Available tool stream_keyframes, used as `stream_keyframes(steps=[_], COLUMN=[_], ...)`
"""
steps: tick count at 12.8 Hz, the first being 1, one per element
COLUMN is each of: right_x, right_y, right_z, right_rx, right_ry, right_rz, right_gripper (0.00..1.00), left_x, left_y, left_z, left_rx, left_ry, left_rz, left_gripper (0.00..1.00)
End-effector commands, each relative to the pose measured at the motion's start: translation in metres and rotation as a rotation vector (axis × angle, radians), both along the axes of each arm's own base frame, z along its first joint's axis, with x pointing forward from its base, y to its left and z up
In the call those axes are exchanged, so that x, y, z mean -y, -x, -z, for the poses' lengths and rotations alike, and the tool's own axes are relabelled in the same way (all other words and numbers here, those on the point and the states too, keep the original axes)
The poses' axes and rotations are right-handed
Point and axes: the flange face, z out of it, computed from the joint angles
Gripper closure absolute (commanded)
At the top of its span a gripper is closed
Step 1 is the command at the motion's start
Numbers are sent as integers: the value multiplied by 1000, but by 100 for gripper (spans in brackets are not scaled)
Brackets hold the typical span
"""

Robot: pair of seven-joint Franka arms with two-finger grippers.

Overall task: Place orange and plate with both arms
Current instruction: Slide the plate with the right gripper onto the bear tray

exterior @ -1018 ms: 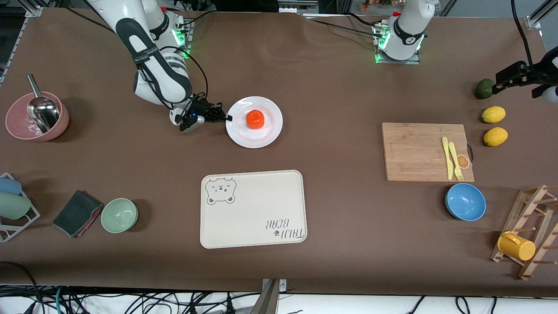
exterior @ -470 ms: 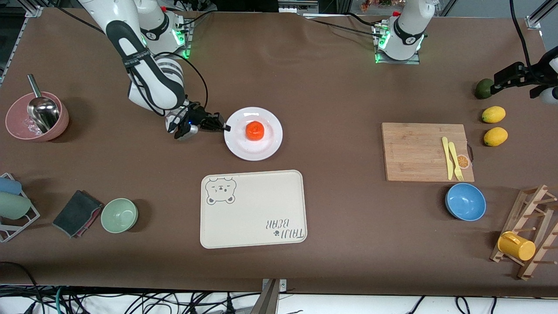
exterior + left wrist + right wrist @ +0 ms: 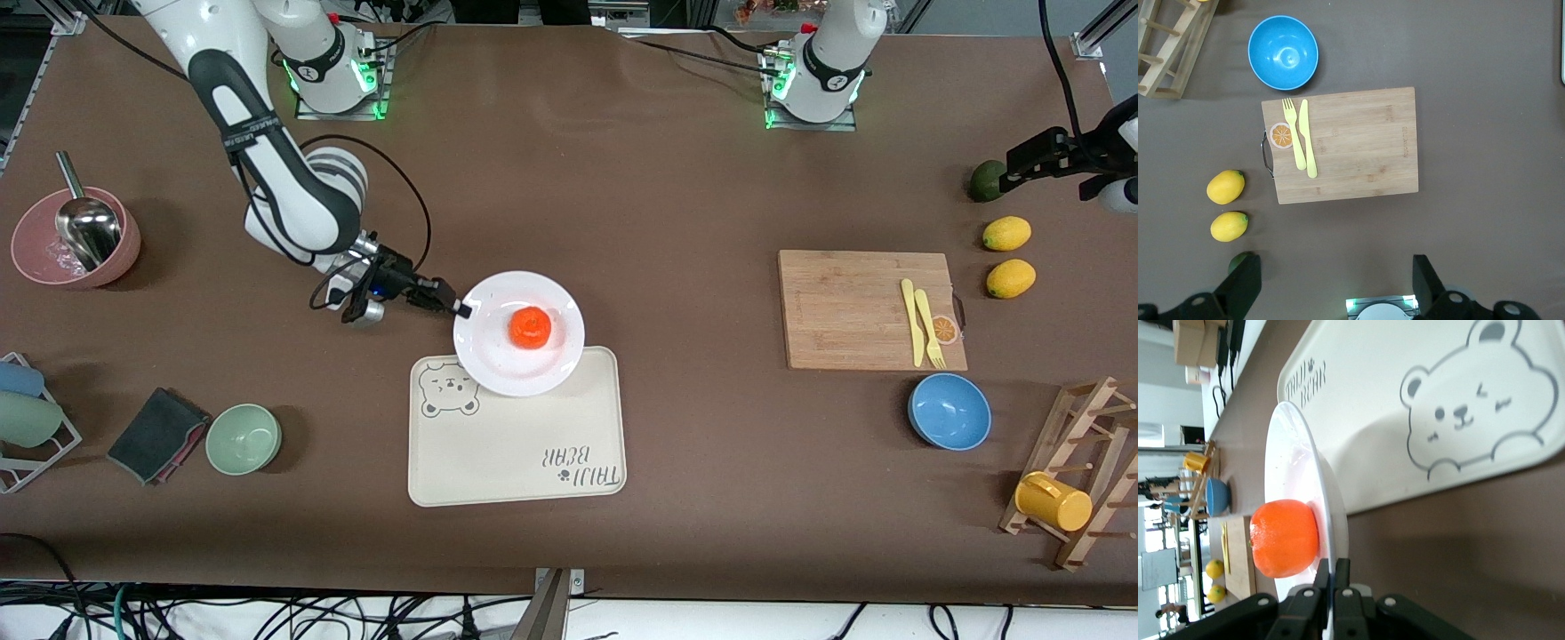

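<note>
The white plate (image 3: 498, 364) carries the orange (image 3: 530, 326) at its middle. My right gripper (image 3: 460, 310) is shut on the plate's rim at the right arm's end and holds it a little above the table, over the edge of the cream bear-printed tray (image 3: 516, 453) that is farther from the front camera. In the right wrist view the fingers (image 3: 1341, 570) pinch the plate (image 3: 1291, 467) beside the orange (image 3: 1285, 538), with the tray (image 3: 1405, 387) below. My left gripper (image 3: 1022, 164) is open and empty over the table near a green lime (image 3: 987, 180), and waits.
A wooden cutting board (image 3: 867, 307) with a yellow knife and fork, a blue bowl (image 3: 949, 411), two lemons (image 3: 1006, 233) and a rack with a yellow mug (image 3: 1053, 500) sit at the left arm's end. A green bowl (image 3: 244, 437) and a pink bowl (image 3: 76, 238) sit at the right arm's end.
My right gripper has carried the plate with the orange toward the front camera, from over bare table to over the tray's edge. The left arm has hardly moved.
</note>
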Motion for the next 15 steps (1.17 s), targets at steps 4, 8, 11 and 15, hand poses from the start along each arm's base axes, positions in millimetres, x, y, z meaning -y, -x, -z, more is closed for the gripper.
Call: stream_keyframes(steps=[4,8,11,15], right_x=[-3,-5,-5,-2], right_y=[-57,-85,-89,-91], right_z=[6,16,29,46], right_rx=[-30,-50,-54,-59], right_ry=[-52,-52,-44,-37], right_rz=[68,74,62,57], right_gripper=[100,100,100,100], left_x=[-1,-2,-2,-2], left_y=[1,-1,-1,-2], left_z=[0,1,1,2], left_rx=[-4,-5,-5,-7], left_ry=[30,28,28,28], left_rz=[9,9,9,9], left_gripper=[0,0,0,0])
